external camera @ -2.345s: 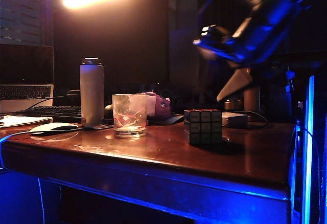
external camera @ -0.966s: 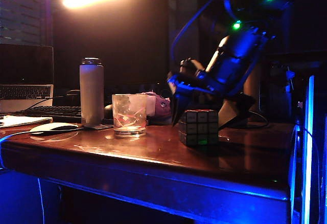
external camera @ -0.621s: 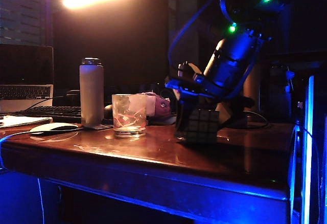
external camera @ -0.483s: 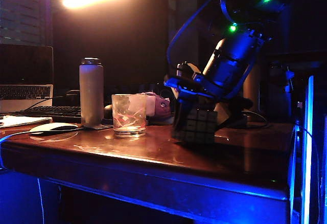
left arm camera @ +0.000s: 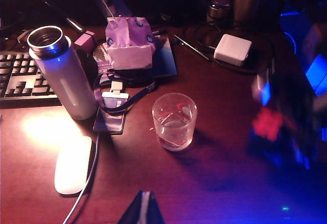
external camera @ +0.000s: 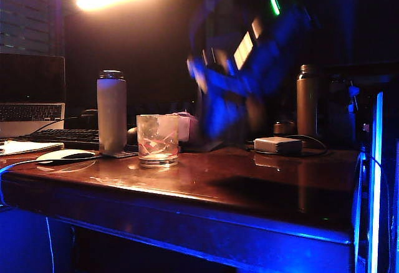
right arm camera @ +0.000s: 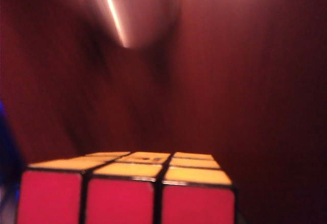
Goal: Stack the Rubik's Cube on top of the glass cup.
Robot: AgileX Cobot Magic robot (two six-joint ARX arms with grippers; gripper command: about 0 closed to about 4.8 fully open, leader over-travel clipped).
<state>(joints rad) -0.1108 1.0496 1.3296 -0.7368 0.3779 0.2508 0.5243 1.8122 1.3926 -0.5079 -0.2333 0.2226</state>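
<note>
A: Right hand (external camera: pixel 234 108) status?
B: Clamped on the cube (right arm camera: pixel 127 191), off the worktop (external camera: pixel 206 182), at 3 o'clock from the glass (external camera: pixel 158 140).
A: Left hand (left arm camera: pixel 143 213)?
B: Shut, holding nothing.

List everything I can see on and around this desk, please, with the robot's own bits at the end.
glass cup: one, clear with pinkish swirls, on the table's front left
Rubik's Cube: one, red and yellow faces showing, off the table in the right hand
white bottle: one, upright, left of the cup
metal bottle: one, upright, back right
pale box: one, white with a cable, back right
mouse: one, white, far left
keyboard: one, dark, back left
laptop: one, far left
purple carton: one, behind the cup
table: one, reddish wood
right hand: blurred, above the table
left hand: out of view
</note>
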